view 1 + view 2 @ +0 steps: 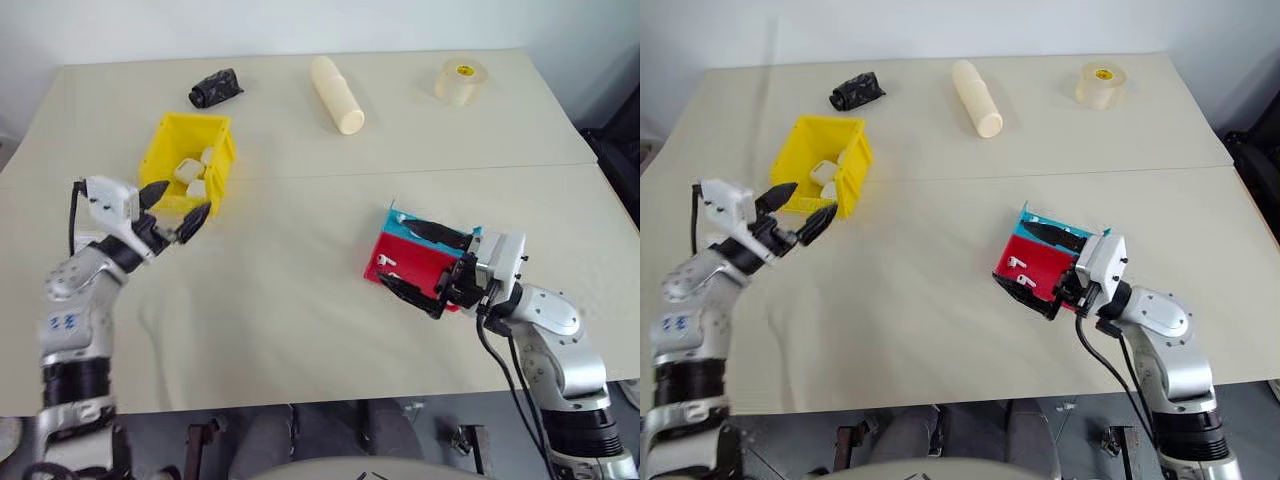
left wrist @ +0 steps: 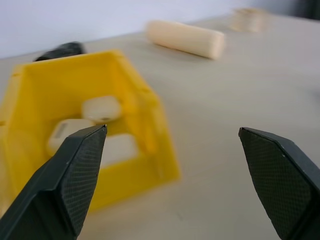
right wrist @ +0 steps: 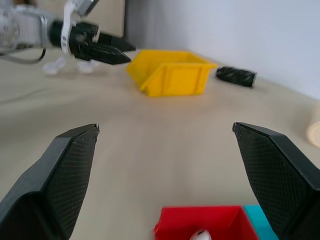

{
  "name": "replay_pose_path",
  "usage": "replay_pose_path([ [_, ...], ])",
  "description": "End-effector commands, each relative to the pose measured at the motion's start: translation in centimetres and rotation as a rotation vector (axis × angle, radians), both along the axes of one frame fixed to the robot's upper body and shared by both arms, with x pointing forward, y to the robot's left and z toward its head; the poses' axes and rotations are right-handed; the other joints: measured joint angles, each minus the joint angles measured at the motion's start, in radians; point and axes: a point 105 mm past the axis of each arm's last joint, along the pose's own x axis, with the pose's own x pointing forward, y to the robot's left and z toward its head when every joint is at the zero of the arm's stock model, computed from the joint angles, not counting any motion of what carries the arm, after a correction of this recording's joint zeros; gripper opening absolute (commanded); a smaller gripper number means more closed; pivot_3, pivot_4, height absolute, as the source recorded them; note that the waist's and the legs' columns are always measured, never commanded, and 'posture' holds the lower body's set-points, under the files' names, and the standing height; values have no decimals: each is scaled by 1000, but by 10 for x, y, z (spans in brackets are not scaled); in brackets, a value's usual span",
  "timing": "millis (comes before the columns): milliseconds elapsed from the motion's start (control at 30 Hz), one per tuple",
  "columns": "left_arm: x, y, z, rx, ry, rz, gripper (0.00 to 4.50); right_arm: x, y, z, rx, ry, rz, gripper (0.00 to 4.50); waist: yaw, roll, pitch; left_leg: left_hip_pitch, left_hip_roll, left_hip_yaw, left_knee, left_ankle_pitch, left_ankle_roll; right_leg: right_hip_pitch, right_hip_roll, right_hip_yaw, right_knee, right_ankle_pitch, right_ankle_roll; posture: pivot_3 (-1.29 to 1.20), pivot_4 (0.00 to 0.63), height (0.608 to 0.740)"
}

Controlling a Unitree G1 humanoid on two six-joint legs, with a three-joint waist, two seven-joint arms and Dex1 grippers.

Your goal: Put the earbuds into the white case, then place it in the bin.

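Left eye view: a cream table (image 1: 300, 330) seen from above, with items listed left to right. The left gripper (image 1: 176, 209) hangs at about 9 o'clock on the table, its two black fingers spread wide and holding nothing, tips just beside the near wall of the one yellow bin (image 1: 188, 160). In the left wrist view at least three white cases (image 2: 101, 108) lie inside the bin; the exact count cannot be told. One black crumpled object (image 1: 216, 87) sits at 11 o'clock, beyond the bin. One long cream cylinder (image 1: 337, 94) lies at 12 o'clock. One roll of clear tape (image 1: 461, 81) stands at 1 o'clock. One red-and-blue tray (image 1: 420, 262) rests at 4 o'clock, well apart from the bin; two small white earbuds (image 1: 388, 261) show on its red half, and one more white piece at the far corner of the blue half. The right gripper (image 1: 423, 262) reaches over the tray, its two fingers likewise wide apart and empty, one over the blue half and one at the near red edge.
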Motion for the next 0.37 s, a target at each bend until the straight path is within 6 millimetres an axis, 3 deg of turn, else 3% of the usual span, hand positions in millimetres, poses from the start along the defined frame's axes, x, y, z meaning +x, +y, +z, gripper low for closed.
replay_pose_path([
  [33, -33, -12, 5, 132, -51, -165, 4472, -6, -8, -4, -41, 35, 71, 4500, 2, 0, 0, 0, 0, 0, 0, 0, 0, 0, 0, 0, -1, 0, 0, 0, 150, 740],
  [200, -58, -23, -16, 229, 12, -288, 4472, -7, -21, -18, -120, 71, 105, 4500, 8, 0, 0, 1, 0, 0, 0, 0, 0, 1, -1, 0, -4, 0, -1, 0, 150, 740],
  [367, -63, -31, -22, 260, -9, -329, 4472, -5, -25, -17, -122, 59, 88, 4500, 4, 0, 0, 1, 0, 0, 0, 0, 0, 1, 0, 0, -4, 0, -1, 0, 150, 740],
])
